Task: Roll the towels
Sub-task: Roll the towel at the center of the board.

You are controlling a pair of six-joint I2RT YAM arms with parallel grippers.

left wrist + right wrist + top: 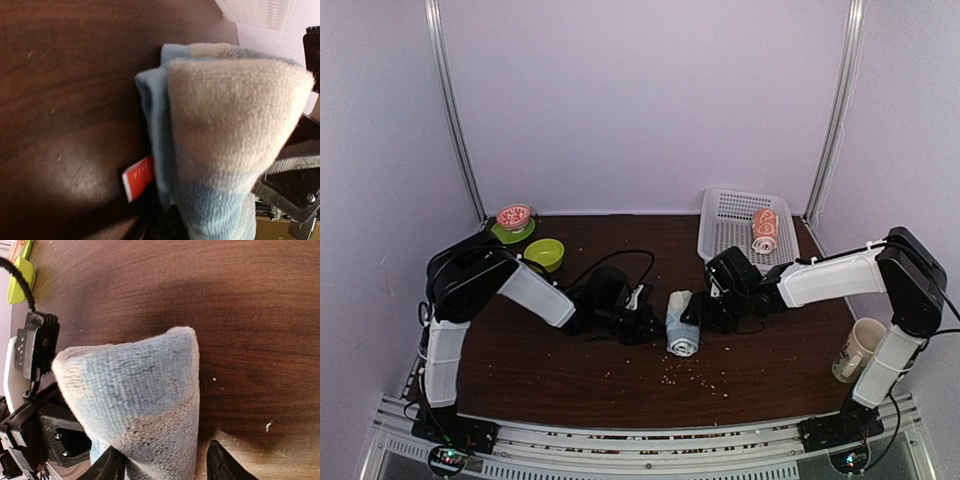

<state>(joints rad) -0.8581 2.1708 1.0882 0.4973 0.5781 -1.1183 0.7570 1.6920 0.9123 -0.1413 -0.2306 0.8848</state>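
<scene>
On the counter (pixel 540 372), one rolled blue towel (pixel 681 325) sits with right fingers (pixel 220 464) spread either side of it, left fingers (pixel 648 322) pressed together beside it. Only overhead shows the one orange towel (pixel 765 231), in the basket (pixel 720 205).

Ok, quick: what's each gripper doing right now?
Left gripper: closed, nothing visibly held.
Right gripper: open, fingers straddling the rolled light-blue terry towel.
</scene>
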